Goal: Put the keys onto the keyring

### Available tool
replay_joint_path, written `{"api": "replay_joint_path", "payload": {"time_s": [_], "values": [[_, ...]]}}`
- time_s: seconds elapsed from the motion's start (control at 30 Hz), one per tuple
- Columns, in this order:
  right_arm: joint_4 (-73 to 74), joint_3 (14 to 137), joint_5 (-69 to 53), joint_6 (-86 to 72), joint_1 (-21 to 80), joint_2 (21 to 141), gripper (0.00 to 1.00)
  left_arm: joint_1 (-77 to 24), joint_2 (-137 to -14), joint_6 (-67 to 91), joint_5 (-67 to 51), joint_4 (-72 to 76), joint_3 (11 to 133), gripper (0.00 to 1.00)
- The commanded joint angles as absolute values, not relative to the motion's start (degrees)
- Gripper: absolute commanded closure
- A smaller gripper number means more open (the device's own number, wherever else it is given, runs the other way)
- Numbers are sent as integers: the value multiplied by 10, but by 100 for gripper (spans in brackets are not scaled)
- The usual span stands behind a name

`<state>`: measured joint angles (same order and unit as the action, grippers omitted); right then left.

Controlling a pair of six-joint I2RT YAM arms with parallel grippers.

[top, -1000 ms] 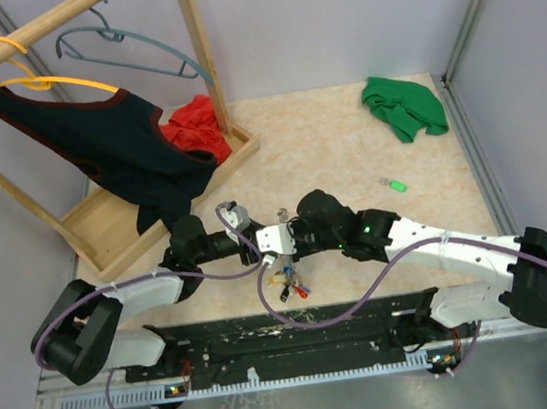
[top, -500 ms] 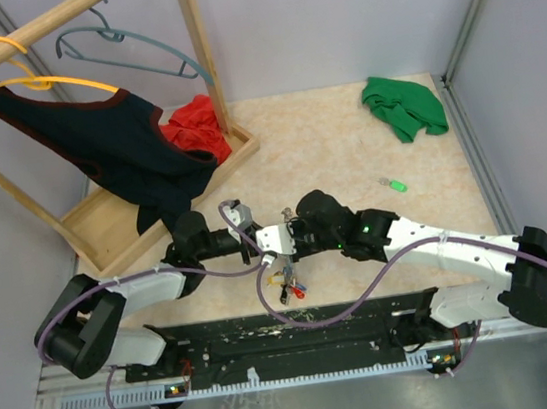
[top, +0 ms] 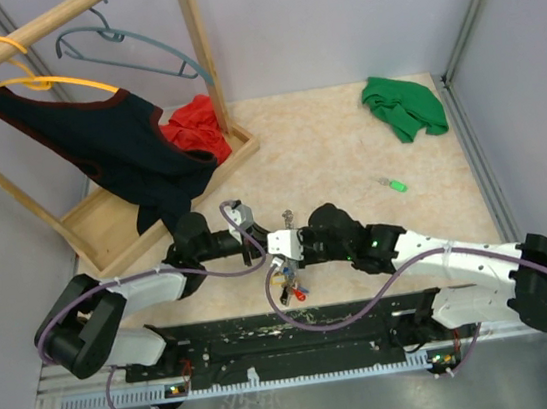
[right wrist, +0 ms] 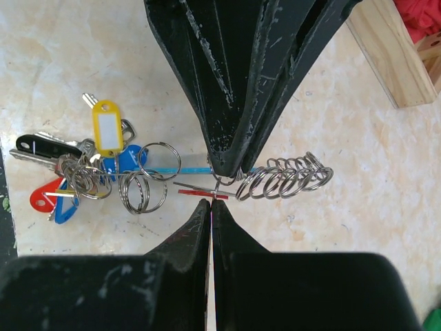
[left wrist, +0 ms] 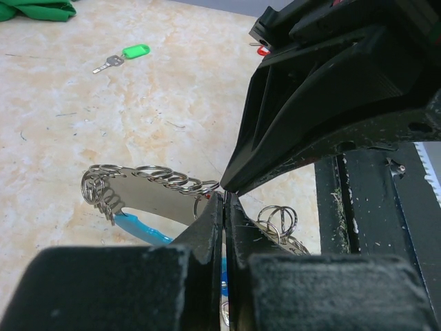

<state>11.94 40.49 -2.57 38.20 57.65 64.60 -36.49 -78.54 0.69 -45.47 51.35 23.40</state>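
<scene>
item: keyring (right wrist: 282,178), a silvery coiled loop with a light-blue segment, at the near middle of the table (top: 328,157) between the two arms. its cluster of key tags (right wrist: 76,176) trails toward 6 o'clock in the top view. left gripper (left wrist: 224,200): fingers pressed together, tips meeting the loop and apparently nipping its wire. right gripper (right wrist: 211,205): fingers pressed together, tip to tip with the left, seemingly pinching a thin red sliver, probably the red key (right wrist: 200,194) seen edge-on; whether it is threaded cannot be told. green key (top: 395,185): loose on the table, well apart at about 2 o'clock from the grippers, short of the green cloth (top: 402,107). status: well along. at best one key is being worked onto the ring and several others are already on it. the green key is yet to be fetched and threaded.
</scene>
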Motion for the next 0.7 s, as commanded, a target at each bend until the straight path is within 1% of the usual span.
{"api": "replay_joint_path", "payload": {"time_s": [0.0,0.17,0.33,0.37,0.5,0.67], "values": [[93,390,-32,353,582,648,100,-361,-788,17,-444,531,224,100],[52,379,-44,351,582,662,100,-362,-790,21,-444,540,219,100],[78,401,-23,362,582,649,100,-361,-776,21,-428,556,205,100],[86,407,-20,366,582,639,100,-361,-771,22,-422,559,202,97],[120,441,-22,382,582,626,100,-361,-752,17,-407,561,193,77],[148,476,-23,403,582,630,100,-361,-730,12,-397,572,172,60]]}}
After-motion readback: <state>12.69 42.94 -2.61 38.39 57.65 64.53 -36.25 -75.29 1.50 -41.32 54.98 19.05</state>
